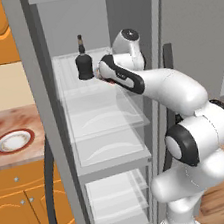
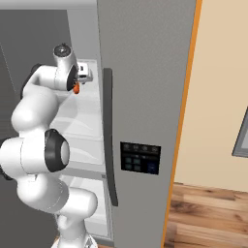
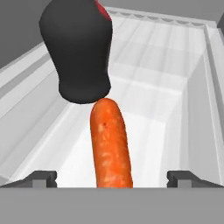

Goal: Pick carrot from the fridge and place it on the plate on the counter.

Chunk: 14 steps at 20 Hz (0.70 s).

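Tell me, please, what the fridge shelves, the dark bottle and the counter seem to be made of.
Shelves: probably clear glass, since the lower levels show through them. Dark bottle: perhaps matte black glass or plastic; it shows no shine. Counter: looks like polished marble, mottled reddish-brown and cream.

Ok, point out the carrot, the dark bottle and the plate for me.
carrot (image 3: 110, 144), hand view, middle of its orange body.
dark bottle (image 1: 84, 66), left base view, its squat black body.
plate (image 1: 13, 141), left base view, its white centre, on the counter (image 1: 14, 120).
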Tool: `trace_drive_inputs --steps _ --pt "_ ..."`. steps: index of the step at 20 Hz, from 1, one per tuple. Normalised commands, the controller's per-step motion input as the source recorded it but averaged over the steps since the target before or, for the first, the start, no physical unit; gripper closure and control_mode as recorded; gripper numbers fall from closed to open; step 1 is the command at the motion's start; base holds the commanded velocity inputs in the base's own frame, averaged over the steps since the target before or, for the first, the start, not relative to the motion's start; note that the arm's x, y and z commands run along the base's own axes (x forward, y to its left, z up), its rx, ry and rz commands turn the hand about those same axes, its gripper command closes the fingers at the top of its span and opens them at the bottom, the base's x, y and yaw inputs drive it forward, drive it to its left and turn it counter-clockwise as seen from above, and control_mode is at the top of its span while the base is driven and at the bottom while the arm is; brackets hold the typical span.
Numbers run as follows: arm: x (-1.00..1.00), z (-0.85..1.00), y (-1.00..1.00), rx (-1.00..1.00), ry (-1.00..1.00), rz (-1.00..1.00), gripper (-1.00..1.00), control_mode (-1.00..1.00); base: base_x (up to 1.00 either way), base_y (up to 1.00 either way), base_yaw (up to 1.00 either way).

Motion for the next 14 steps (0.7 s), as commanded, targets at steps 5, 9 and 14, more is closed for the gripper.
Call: trace_drive_inputs --steps 5,9,14 --pt "0.29 -0.05 0.01 0.00 0.06 0.04 -1.00 -1.00 0.00 0.00 0.00" --pt "0.14 -0.14 0.11 -0.03 0.06 0.01 -1.00 -1.00 0.00 0.00 0.00" --pt "0.05 -0.20 0.15 -0.03 0.05 0.00 -1.00 -1.00 0.00 0.00 0.00"
